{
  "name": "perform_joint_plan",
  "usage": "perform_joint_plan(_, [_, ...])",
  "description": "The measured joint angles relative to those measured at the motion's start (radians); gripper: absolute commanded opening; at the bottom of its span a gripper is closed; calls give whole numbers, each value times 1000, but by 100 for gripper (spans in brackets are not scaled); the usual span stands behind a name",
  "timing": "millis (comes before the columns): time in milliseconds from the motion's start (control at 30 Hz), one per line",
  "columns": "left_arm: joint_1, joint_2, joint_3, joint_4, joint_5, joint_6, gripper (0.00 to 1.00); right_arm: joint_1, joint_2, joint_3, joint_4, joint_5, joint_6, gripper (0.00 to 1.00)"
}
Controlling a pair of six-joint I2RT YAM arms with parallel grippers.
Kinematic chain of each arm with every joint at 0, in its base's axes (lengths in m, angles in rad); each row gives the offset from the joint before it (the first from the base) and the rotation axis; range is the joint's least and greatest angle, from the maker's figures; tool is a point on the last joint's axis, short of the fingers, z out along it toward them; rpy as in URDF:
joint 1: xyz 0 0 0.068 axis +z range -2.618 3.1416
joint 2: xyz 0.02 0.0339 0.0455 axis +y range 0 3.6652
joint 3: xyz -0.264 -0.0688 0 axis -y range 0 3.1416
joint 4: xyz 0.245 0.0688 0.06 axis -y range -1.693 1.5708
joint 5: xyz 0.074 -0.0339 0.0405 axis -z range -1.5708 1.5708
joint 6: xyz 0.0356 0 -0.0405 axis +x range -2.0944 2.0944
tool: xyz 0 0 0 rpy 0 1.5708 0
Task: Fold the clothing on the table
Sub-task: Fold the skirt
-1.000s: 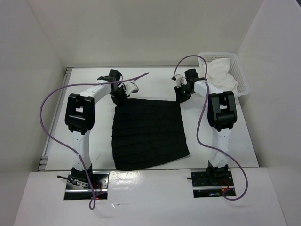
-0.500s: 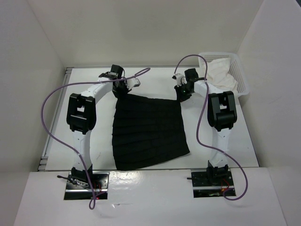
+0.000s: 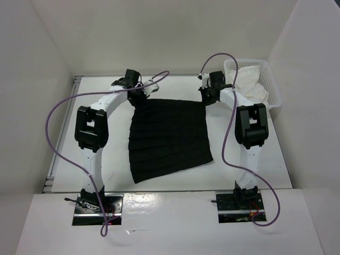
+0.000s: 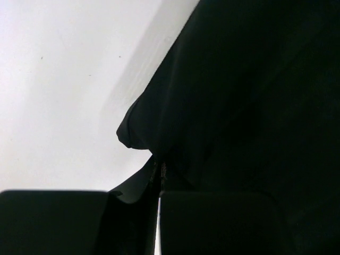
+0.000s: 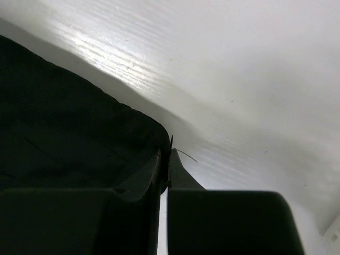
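The clothing (image 3: 167,138) is a black pleated piece spread on the white table (image 3: 115,125), its far edge lifted and stretched between my two grippers. My left gripper (image 3: 142,94) is shut on the far left corner; the left wrist view shows black cloth (image 4: 239,95) pinched at the fingertips (image 4: 158,170). My right gripper (image 3: 206,95) is shut on the far right corner, and the right wrist view shows the cloth's hem (image 5: 79,138) clamped between the fingers (image 5: 178,172).
A white basket (image 3: 268,82) with white cloth (image 3: 248,79) in it stands at the back right corner. Purple cables (image 3: 56,133) loop from both arms. White walls close in the table on three sides.
Both grippers have moved toward the back of the table, pulling the far edge of the clothing up and back. The near edge slid away from the front and now lies slanted.
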Motion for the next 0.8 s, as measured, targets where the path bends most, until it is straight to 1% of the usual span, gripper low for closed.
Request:
perform_joint_plan(167, [-1, -28, -17, 13, -10, -12, 0, 15, -34, -5, 40, 57, 27, 0])
perform_joint_plan(567, [11, -64, 37, 75, -56, -73, 0, 59, -107, -6, 142, 220, 82, 0])
perform_joint_plan(800, [16, -130, 39, 76, -52, -83, 0, 79, -177, -60, 189, 254, 83, 0])
